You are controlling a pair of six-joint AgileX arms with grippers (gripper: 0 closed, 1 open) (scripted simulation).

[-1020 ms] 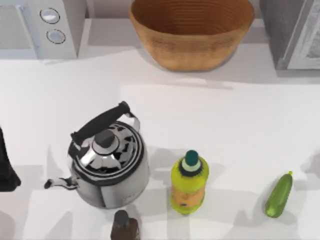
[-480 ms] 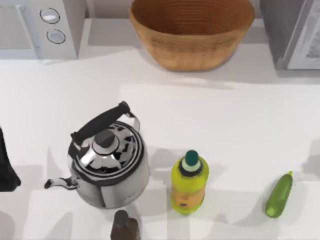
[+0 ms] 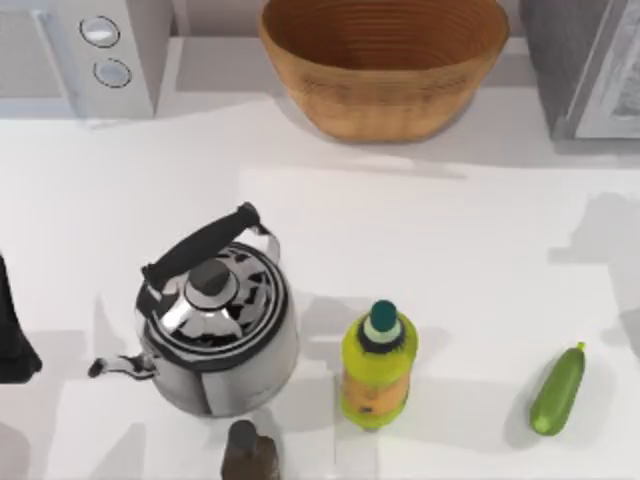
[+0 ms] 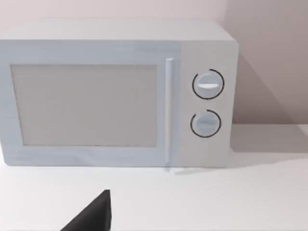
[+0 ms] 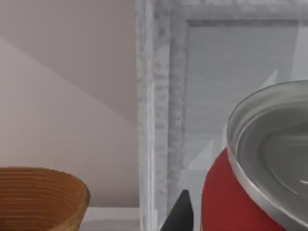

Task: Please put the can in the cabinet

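Your right gripper's own state cannot be told, but the can (image 5: pixel 255 178) sits close before its wrist camera, red with a silver top, in front of the grey cabinet (image 5: pixel 211 91) beside the woven basket (image 5: pixel 38 197). Your left arm (image 3: pixel 12 330) sits parked at the table's left edge.

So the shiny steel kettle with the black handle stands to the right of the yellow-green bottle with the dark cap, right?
Not quite. In the top view the shiny steel kettle with the black handle stands to the left of the yellow-green bottle with the dark cap, not the right.
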